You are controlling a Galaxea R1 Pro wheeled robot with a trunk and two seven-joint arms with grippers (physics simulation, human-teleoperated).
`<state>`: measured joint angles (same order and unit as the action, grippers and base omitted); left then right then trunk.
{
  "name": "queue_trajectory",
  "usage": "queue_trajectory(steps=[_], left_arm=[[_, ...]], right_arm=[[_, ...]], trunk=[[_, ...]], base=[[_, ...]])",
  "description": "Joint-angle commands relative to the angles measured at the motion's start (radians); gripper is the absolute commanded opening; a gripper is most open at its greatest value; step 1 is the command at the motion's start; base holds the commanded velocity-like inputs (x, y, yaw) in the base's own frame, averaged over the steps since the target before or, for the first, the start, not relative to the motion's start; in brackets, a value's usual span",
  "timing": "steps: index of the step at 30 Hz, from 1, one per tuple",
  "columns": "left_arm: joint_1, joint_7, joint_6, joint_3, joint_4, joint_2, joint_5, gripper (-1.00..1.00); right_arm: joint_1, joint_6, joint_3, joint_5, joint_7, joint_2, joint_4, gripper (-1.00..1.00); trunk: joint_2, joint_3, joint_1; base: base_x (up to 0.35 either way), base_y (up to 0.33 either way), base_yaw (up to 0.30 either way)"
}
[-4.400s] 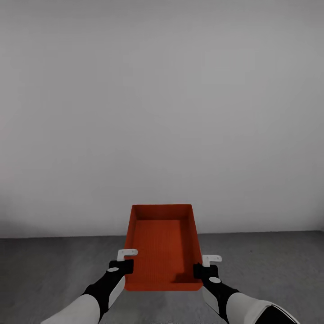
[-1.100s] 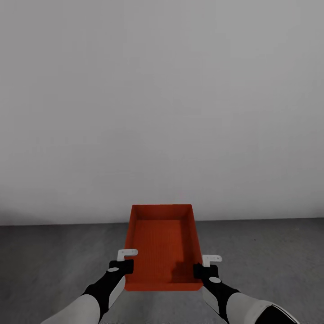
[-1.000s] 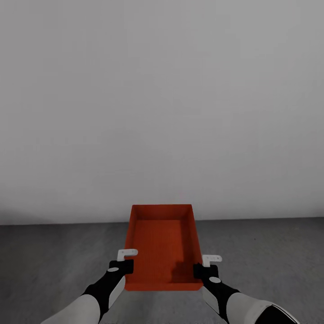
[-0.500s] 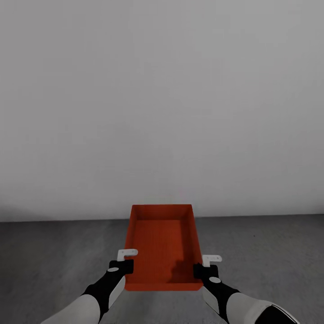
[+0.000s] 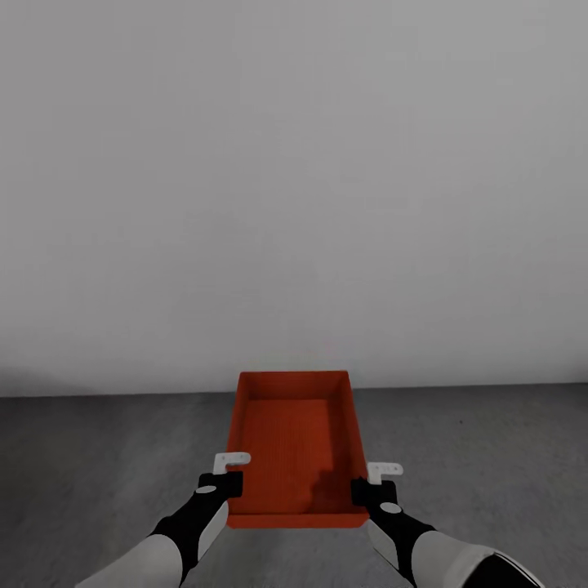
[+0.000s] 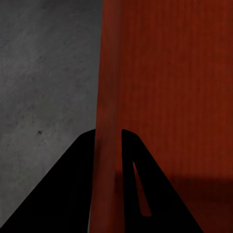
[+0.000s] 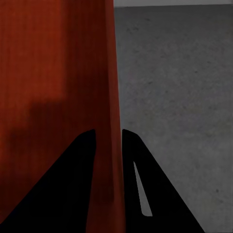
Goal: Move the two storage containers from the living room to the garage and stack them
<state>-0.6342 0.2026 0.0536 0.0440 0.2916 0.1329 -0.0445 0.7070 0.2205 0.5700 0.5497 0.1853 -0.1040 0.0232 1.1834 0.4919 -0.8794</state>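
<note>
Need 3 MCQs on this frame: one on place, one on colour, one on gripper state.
1. Where is the bin?
A. resting on the floor
B. held between both grippers, above the floor
C. on a shelf

2. What colour is the floor?
A. light wood
B. white
C. dark grey

3. How does the left gripper stand?
A. shut on the bin's side wall
B. open, clear of the bin
C. folded away

Key: 1 B, the head view shows the left gripper and the right gripper at its side walls. 2 C, speckled grey under the bin. 3 A, the left wrist view shows the wall between its fingers.
</note>
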Motion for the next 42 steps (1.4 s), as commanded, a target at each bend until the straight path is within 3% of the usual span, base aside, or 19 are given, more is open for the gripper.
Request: queue_trajectory(steps=[1, 42], left_arm=[[-0.001, 0.007, 0.006, -0.055, 0.002, 0.000, -0.066, -1.00], [-0.001, 0.009, 0.006, -0.059, -0.014, 0.004, -0.064, -1.00]], right_arm=[[0.001, 0.010, -0.019, 0.015, -0.003, 0.000, 0.000, -1.00], [0.001, 0.009, -0.019, 0.015, -0.003, 0.000, 0.000, -1.00]], trunk=[[0.001, 0.002, 0.000], [0.001, 0.067, 0.000]], base=[[0.000, 0.000, 0.000], [0.000, 0.000, 0.000]])
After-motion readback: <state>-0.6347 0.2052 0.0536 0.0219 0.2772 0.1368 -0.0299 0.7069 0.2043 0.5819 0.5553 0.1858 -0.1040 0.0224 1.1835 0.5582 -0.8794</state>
